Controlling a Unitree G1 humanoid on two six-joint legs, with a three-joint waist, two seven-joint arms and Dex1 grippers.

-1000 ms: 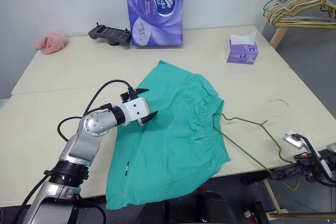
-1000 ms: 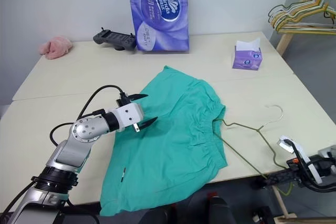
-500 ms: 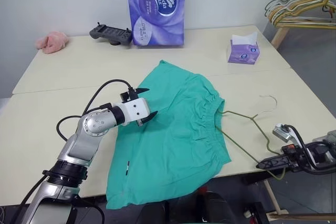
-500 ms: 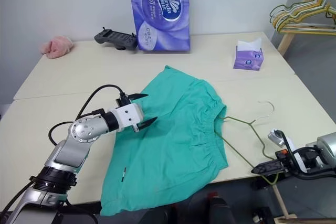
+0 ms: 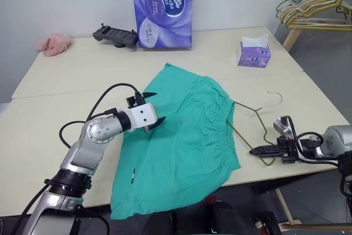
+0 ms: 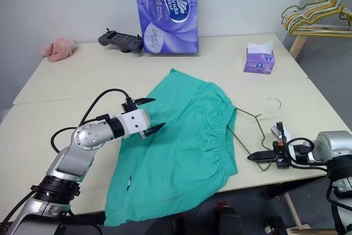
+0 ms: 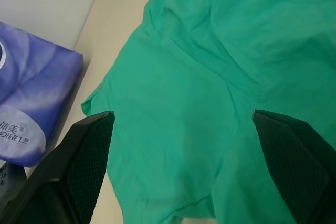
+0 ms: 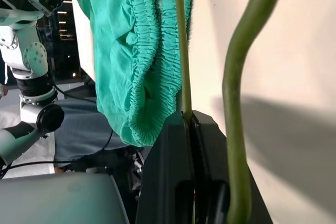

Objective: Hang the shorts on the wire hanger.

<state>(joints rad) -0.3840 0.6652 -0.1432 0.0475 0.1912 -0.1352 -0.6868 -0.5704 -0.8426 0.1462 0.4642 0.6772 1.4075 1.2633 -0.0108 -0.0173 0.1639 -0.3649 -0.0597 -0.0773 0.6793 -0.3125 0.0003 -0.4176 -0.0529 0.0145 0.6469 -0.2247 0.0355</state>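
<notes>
Shorts [image 5: 181, 147] spread flat on bench [image 5: 60, 81], hem over near edge. Left end effector [image 5: 152, 108] spread wide above their left edge. Right end effector [image 5: 258, 150] pinched onto hanger [image 5: 258, 122] beside the waistband. Tissue box [image 5: 253, 53] far right.

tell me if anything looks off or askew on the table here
The shorts lie askew with their lower hem drooping over the table's near edge. The wire hanger keeps its normal triangle shape, one corner tucked at the waistband.
</notes>
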